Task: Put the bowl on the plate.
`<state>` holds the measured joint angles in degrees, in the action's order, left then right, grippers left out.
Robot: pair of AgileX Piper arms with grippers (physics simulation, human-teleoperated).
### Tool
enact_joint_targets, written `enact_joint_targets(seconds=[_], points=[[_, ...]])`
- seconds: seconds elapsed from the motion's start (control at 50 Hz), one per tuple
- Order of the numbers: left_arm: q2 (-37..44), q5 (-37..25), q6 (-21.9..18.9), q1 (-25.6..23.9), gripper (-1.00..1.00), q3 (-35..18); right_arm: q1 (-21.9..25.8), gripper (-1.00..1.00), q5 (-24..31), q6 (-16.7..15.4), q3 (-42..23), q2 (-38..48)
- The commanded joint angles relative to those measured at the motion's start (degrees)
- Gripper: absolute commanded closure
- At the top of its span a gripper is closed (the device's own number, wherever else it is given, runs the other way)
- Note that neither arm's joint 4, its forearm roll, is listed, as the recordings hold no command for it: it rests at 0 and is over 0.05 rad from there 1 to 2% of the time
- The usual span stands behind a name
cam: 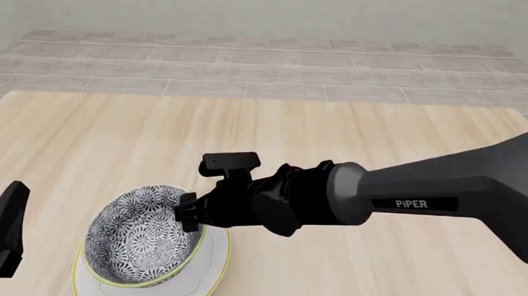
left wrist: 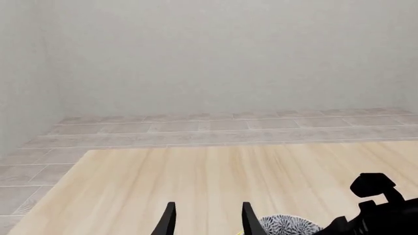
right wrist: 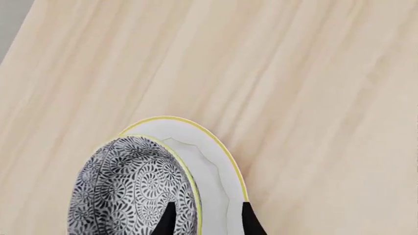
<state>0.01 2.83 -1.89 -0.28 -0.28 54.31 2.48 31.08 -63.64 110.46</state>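
Bowl [cam: 142, 236]: sitting on the plate [cam: 209, 274], toward its left side, tilting slightly.
Right gripper [right wrist: 205, 218]: jaws straddling the bowl's right wall, gap narrow; grip uncertain.
Left gripper [left wrist: 205, 220]: hovering over the surface [cam: 335, 137], jaws parted, holding nothing.

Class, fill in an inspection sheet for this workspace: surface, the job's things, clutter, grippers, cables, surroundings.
Surface: pale wooden table.
Job's things: patterned bowl sits tilted on the white plate, over its left part.
Clutter: nothing seen.
Grippers: right gripper straddles the bowl's rim, one finger inside, one outside, jaws apart; left gripper open, holding nothing.
Cables: nothing seen.
Surroundings: tiled floor, plain wall.
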Motion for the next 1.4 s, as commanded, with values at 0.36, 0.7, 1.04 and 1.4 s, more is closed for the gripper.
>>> enact_joint_targets(seconds=[0.36, 0.7, 1.04, 1.4], points=[[0.00, -0.14, -0.04, -0.14, -1.00, -0.07, -0.51, -1.00, 3.69, -3.36, -0.57, -4.51], [0.01, -0.20, 0.13, -0.24, -1.00, 0.10, -1.33, -1.00, 6.90, -5.79, -0.99, -9.00], [0.01, -0.37, 0.13, -0.51, -1.00, 0.16, -1.57, -1.00, 9.13, -7.31, -0.21, -13.59], [0.00, -0.42, -0.05, -0.61, -1.00, 0.11, -1.30, -1.00, 9.18, -7.83, 4.50, -20.98]])
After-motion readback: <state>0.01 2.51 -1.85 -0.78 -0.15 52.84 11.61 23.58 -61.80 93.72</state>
